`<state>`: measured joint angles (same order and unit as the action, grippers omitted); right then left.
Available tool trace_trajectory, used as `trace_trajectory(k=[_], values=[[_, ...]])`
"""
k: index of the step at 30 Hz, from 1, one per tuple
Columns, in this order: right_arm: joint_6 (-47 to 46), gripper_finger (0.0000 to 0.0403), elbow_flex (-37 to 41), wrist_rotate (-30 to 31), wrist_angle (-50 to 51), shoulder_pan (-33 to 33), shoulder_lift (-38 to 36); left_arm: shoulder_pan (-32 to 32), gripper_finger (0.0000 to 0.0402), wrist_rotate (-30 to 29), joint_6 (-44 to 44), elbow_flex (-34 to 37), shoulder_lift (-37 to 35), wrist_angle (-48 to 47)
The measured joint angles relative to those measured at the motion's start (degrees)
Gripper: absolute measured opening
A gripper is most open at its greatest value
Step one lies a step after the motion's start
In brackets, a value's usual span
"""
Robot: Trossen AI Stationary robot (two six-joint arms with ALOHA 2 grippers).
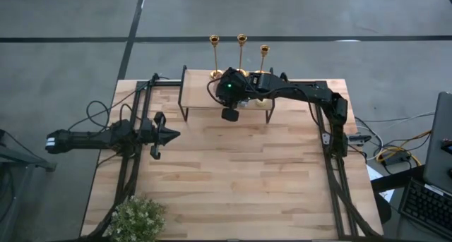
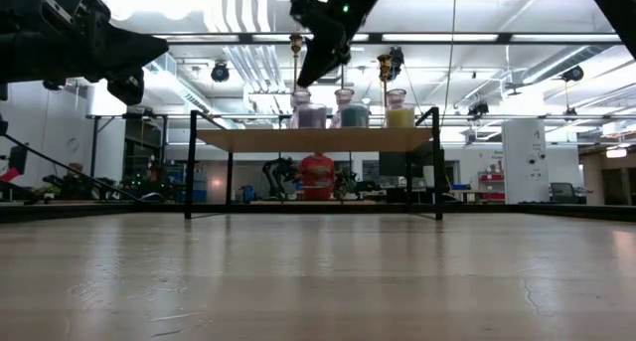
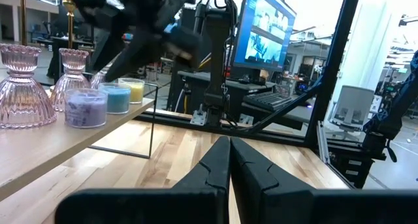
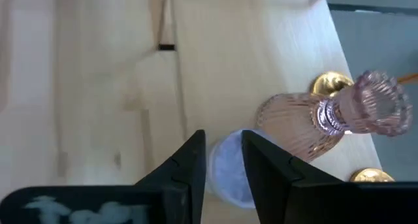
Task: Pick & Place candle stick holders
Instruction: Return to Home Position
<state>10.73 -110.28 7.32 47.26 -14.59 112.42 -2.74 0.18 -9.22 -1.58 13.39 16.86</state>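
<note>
right gripper above shelf, fingers a bit apart, holding nothing | left gripper near shelf's left front corner, fingers pressed together, empty | three gold candlesticks along shelf's back

left arm and right arm are matte black; a green light sits on the right one.

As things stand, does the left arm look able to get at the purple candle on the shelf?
Probably not yet. The right arm stretches across the shelf, with the open right gripper hanging above the purple candle; the left gripper sits shut, well off to the side.
</note>
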Motion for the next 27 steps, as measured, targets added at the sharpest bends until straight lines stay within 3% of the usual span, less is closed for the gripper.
trace_trajectory(k=[4, 9, 16, 24, 27], values=[[-0.2, 0.0074, -0.8, -2.2, 1.7, 1.5, -1.4, 0.0, 0.0014, 0.0, 0.0, 0.0, 0.0, 0.0], [-0.3, 0.0017, 1.1, -5.0, 1.9, 4.8, -4.8, 0.0, 0.0014, 0.0, 0.0, 0.0, 0.0, 0.0], [-3.1, 0.0008, 5.2, -5.8, -0.4, 11.6, -9.7, 0.0, 0.0014, 0.0, 0.0, 0.0, 0.0, 0.0], [-7.5, 0.0008, 20.7, -5.3, -15.3, 20.8, -21.5, 0.0, 0.0014, 0.0, 0.0, 0.0, 0.2, -0.4], [-8.1, 0.0008, 28.4, -0.9, -20.6, 24.6, -27.2, 0.0, 0.0014, 0.0, 0.0, 0.0, 0.3, -0.4]])
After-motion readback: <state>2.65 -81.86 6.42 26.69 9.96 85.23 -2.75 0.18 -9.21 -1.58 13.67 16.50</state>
